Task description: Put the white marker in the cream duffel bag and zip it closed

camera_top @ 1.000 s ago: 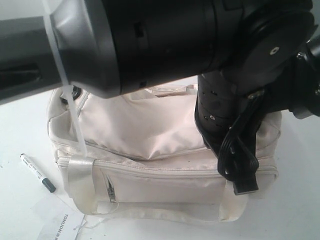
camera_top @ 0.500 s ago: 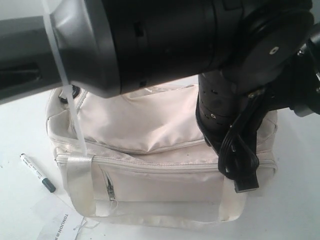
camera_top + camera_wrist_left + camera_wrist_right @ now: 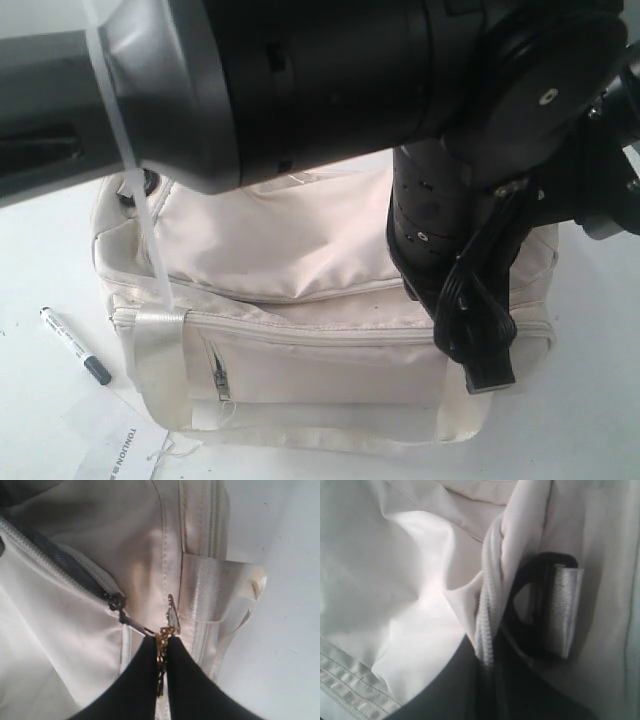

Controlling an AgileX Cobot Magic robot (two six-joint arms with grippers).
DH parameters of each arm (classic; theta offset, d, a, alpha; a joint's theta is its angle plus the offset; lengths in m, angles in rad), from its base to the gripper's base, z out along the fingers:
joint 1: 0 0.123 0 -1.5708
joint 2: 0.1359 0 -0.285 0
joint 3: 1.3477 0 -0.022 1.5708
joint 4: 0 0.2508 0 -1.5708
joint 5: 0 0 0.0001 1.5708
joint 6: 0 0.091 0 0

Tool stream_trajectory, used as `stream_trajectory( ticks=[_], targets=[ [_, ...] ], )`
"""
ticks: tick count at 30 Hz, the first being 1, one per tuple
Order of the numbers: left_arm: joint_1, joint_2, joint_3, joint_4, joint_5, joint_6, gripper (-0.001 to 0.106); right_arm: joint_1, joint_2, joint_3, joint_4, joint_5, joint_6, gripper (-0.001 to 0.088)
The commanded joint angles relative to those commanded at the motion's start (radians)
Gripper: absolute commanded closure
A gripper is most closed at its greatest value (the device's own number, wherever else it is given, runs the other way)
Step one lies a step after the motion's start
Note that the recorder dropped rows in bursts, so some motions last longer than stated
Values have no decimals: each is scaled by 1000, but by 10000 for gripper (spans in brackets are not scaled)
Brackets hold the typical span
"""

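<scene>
Only the exterior view shows marker [image 3: 75, 346] on table [image 3: 40, 410] left of bag [image 3: 300, 250], apart from both tools, left tool [image 3: 161, 652] clamped on zip pull [image 3: 162, 634], right tool [image 3: 487, 680] clamped on bag's zip edge [image 3: 486, 615]

Cream bag [image 3: 300, 240]; dark-capped white marker [image 3: 75, 346]; black arm [image 3: 350, 80]; gold zip pull [image 3: 161, 633]; white paper [image 3: 115, 452], dark lettering; white table [image 3: 600, 400].

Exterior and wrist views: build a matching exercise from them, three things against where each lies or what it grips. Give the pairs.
Things:
1. white marker
2. left gripper
3. right gripper

States:
A. shut on the bag's zipper edge
B. lying on the table, outside the cream duffel bag
C. shut on the gold zipper pull

Pairs: 1-B, 2-C, 3-A
</scene>
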Motion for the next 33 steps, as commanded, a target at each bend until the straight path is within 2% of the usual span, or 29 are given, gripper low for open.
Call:
stream_trajectory(
  ticks=[10, 21, 33],
  targets=[
    [0, 0, 2, -4, 0, 14, 1053, 0, 6, -19, -22, 9, 0, 868],
    [2, 0, 82, 58, 0, 24, 1053, 0, 19, -28, -31, 13, 0, 868],
    [2, -8, 82, 5, 0, 28, 1053, 0, 26, -32, -52, 6, 0, 868]
  ],
)
